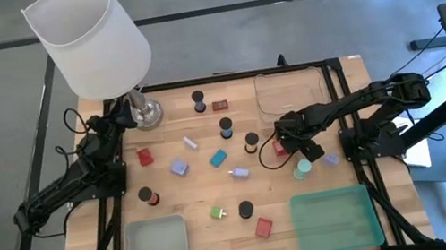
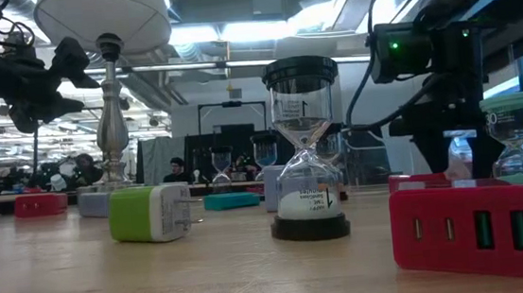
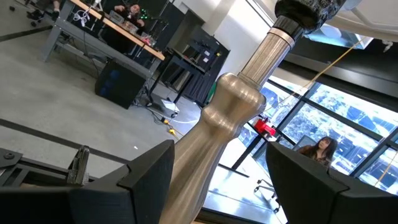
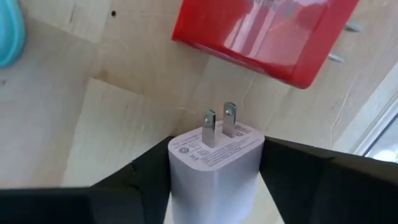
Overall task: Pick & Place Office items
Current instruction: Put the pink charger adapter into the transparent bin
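Note:
Small office items lie scattered on the wooden table (image 1: 216, 190): dark sand timers (image 1: 226, 128), and red, lilac, teal and green plug blocks. My right gripper (image 1: 292, 148) points down at the table's right middle, shut on a pale lilac plug block (image 4: 214, 168). A red block (image 4: 267, 37) lies just beyond it, and a teal-topped timer (image 1: 303, 169) stands close by. At the far left my left gripper (image 3: 217, 186) is open, with one finger on either side of the lamp's metal stem (image 3: 217, 143). I cannot tell whether it touches the stem. My right gripper pinches the pale plug block by its two opposite side walls (image 4: 177, 168), one finger on each. The fingers come from above, pointing down. The two metal prongs (image 4: 219, 124) stick out past the fingers toward the red block. Whether the block is still on the table is hidden.
The white-shaded lamp (image 1: 90, 38) stands at the far left corner. There is a clear tray (image 1: 290, 91) at the far right, a grey tray (image 1: 156, 241) at the near left and a green tray (image 1: 336, 220) at the near right. People sit in the room beyond.

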